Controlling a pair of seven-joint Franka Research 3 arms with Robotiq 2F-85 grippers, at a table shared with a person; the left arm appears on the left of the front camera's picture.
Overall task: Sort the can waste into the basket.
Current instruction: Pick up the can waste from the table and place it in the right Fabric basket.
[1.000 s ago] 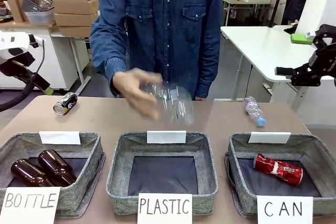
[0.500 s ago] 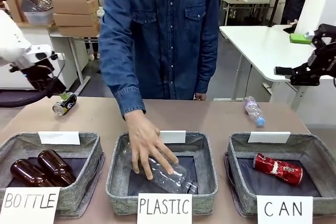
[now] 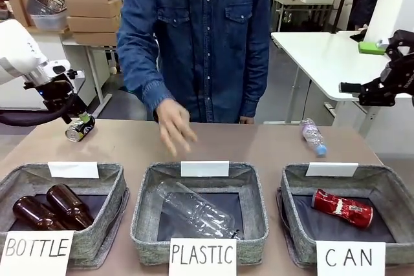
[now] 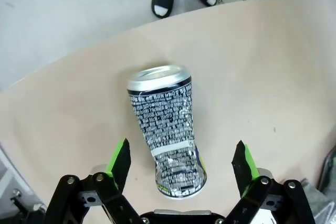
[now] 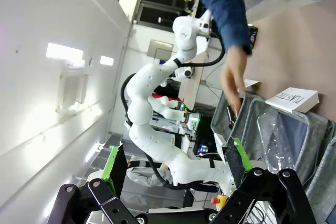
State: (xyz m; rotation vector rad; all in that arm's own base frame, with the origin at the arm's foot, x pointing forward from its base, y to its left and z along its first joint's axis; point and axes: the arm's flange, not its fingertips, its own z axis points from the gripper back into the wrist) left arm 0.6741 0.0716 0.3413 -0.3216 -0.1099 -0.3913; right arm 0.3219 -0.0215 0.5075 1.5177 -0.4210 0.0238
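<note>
1. My left gripper [image 4: 181, 156] has its jaws spread wide and grips nothing. In the left wrist view its green pads [image 4: 119, 160] stand on either side of the dark can [image 4: 165, 124], with a gap on each side.
2. The dark can lies on its side on the table [image 3: 259, 143], its silver end pointing away from the wrist camera and its printed body creased. In the front view it sits at the table's far left, beyond the BOTTLE basket [image 3: 19, 176], with the left gripper right over it. I cannot tell how far the pads reach down alongside it.
3. The red can [image 3: 343, 208] lies dented on the dark base of the CAN basket [image 3: 388, 179], at the right end of the row nearest me.
4. My right gripper [image 5: 176, 162] has its fingers apart and is empty. In the front view it hangs raised off the table's right side, well apart from the baskets.
5. The person's hand [image 3: 173, 127] is blurred above the table, just beyond the PLASTIC basket [image 3: 145, 185]. A clear plastic bottle [image 3: 197, 210] lies inside that basket.
6. A small plastic bottle [image 3: 312, 136] lies on the table beyond the CAN basket, and two brown bottles [image 3: 55, 208] lie in the BOTTLE basket.
</note>
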